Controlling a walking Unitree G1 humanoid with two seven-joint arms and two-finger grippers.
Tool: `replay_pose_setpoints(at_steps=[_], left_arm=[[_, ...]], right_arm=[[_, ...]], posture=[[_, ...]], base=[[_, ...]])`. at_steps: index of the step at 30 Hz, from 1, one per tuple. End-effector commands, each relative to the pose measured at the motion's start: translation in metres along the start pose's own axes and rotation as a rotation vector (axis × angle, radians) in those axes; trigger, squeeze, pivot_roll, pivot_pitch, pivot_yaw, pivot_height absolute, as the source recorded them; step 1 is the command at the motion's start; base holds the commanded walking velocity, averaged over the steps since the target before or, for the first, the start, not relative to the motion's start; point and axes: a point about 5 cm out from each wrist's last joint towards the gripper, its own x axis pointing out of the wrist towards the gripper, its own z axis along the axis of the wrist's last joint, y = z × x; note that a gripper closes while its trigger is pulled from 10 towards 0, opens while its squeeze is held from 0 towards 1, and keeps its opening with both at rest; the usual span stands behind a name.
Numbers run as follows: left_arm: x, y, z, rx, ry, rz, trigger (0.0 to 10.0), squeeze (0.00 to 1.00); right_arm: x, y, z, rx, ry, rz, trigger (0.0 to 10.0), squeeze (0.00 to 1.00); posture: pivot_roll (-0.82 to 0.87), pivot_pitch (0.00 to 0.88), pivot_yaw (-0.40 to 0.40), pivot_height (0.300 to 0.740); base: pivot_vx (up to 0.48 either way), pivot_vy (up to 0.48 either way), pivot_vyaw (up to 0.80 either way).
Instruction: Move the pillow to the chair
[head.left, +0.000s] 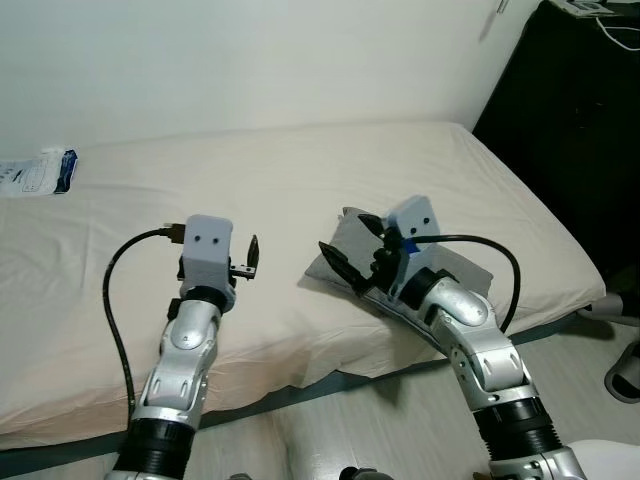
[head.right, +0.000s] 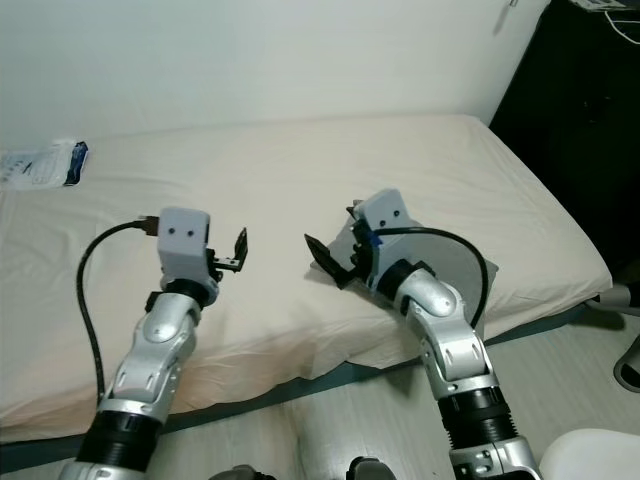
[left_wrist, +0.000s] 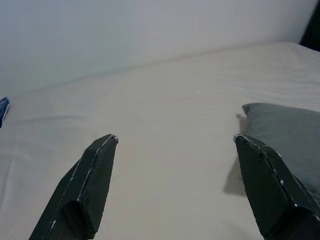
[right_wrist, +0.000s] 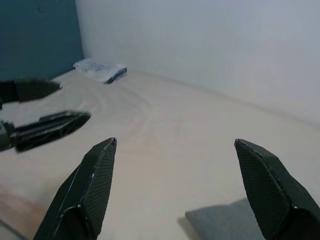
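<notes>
A grey pillow (head.left: 345, 243) lies flat on the cream bed (head.left: 300, 180), near the front right edge. My right gripper (head.left: 352, 245) hovers open over the pillow's left end, and the arm behind it hides the pillow's middle. In the right wrist view the pillow's corner (right_wrist: 220, 220) shows low between the spread fingers (right_wrist: 90, 185). My left gripper (head.left: 247, 260) is open above bare sheet, a short way left of the pillow. In the left wrist view the pillow (left_wrist: 285, 130) sits just beside one fingertip (left_wrist: 260, 170).
A white and blue packet (head.left: 40, 172) lies at the bed's far left by the wall. Tall black furniture (head.left: 570, 120) stands right of the bed. A dark wheeled base (head.left: 625, 345), perhaps a chair's, sits on the pale floor at the right edge.
</notes>
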Motion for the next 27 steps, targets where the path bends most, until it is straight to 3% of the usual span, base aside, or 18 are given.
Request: replay_pose_setpoints(at_steps=[1,5,6,8,9,12,13,18,27], left_arm=[[-0.004,0.005,-0.002,-0.003,0.002,0.012,10.0,0.0],[-0.008,0.014,0.002,0.012,-0.043,0.111,10.0,0.0],[-0.01,0.02,0.005,0.017,-0.078,0.181,10.0,0.0],[-0.011,0.024,0.007,0.021,-0.1,0.222,10.0,0.0],[-0.011,0.024,0.007,0.021,-0.1,0.222,10.0,0.0],[-0.007,0.023,0.0,0.05,-0.045,0.201,10.0,0.0],[-0.007,0.023,0.0,0.05,-0.045,0.201,10.0,0.0],[0.002,0.015,0.004,0.054,-0.03,0.157,10.0,0.0],[0.006,0.006,0.011,0.043,-0.057,0.119,10.0,0.0]], right_arm=[[0.0,0.0,-0.001,-0.021,-0.003,-0.001,10.0,0.0],[0.0,0.002,-0.002,-0.076,0.007,0.002,10.0,0.0],[0.001,0.004,0.0,-0.122,0.008,0.009,10.0,0.0],[0.002,0.005,0.001,-0.173,0.009,0.019,10.0,0.0],[0.002,0.005,0.001,-0.173,0.009,0.019,10.0,0.0],[0.005,0.002,0.012,-0.314,-0.007,0.018,10.0,0.0],[0.005,0.002,0.012,-0.314,-0.007,0.018,10.0,0.0],[0.003,-0.014,0.033,-0.442,-0.042,-0.039,10.0,0.0],[-0.013,-0.033,0.036,-0.526,0.021,-0.046,10.0,0.0]], posture=[[0.01,0.102,-0.049,0.74],[0.01,0.106,-0.045,0.74],[0.01,0.106,-0.042,0.74],[0.0,0.105,-0.041,0.74],[0.0,0.105,-0.041,0.74],[-0.01,0.099,-0.036,0.74],[-0.01,0.099,-0.036,0.74],[-0.02,0.093,-0.029,0.74],[-0.03,0.098,-0.019,0.74]], base=[[0.0,0.0,0.0],[0.0,0.0,0.0],[0.0,0.0,0.0],[0.0,0.0,0.0],[0.0,0.0,0.0],[0.0,0.0,0.0],[0.0,0.0,0.0],[0.0,0.0,0.0],[0.0,0.0,0.0]])
